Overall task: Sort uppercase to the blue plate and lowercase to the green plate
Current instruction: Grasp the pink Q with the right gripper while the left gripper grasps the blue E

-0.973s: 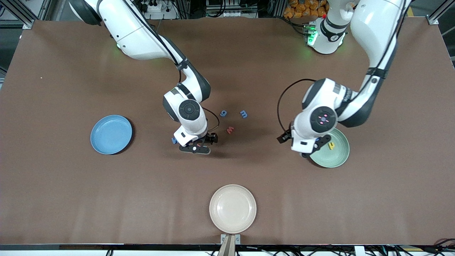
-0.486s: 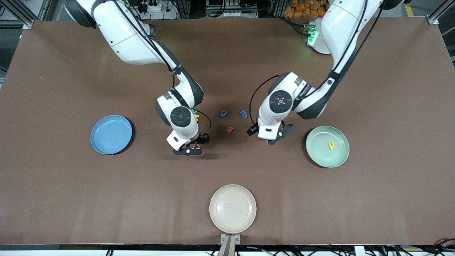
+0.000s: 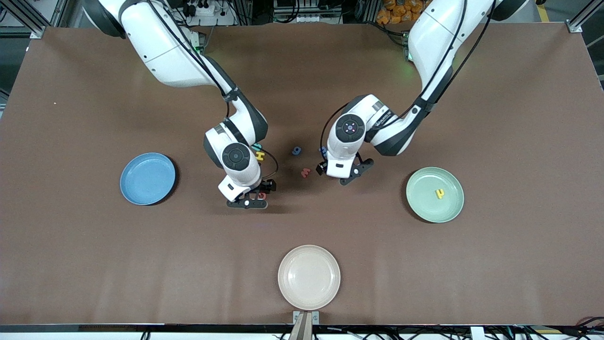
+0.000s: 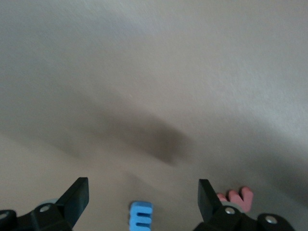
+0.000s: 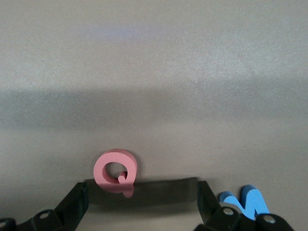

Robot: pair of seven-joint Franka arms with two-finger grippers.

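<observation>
My right gripper (image 3: 257, 196) is open and low over the table, with its fingers on either side of the red Q (image 5: 115, 171), which also shows in the front view (image 3: 262, 195). The angular blue W/M (image 5: 245, 199) lies beside one finger. My left gripper (image 3: 340, 172) is open over the blue m (image 4: 141, 215), and the red m (image 4: 236, 198) lies beside one finger. In the front view the blue g (image 3: 296, 150) and the red m (image 3: 306, 173) lie between the two hands. The yellow H (image 3: 259, 155) and the teal letter (image 3: 257, 147) peek out by the right wrist. The green plate (image 3: 424, 208) holds a small yellow letter (image 3: 439, 193). The blue plate (image 3: 141, 189) holds no letters.
A cream plate (image 3: 309, 293) sits near the table edge closest to the front camera. The two arms' hands are close together over the middle of the table.
My left arm has swung from over the green plate to the letters in the middle, leaving the yellow letter on the plate. My right gripper has shifted slightly toward the blue plate.
</observation>
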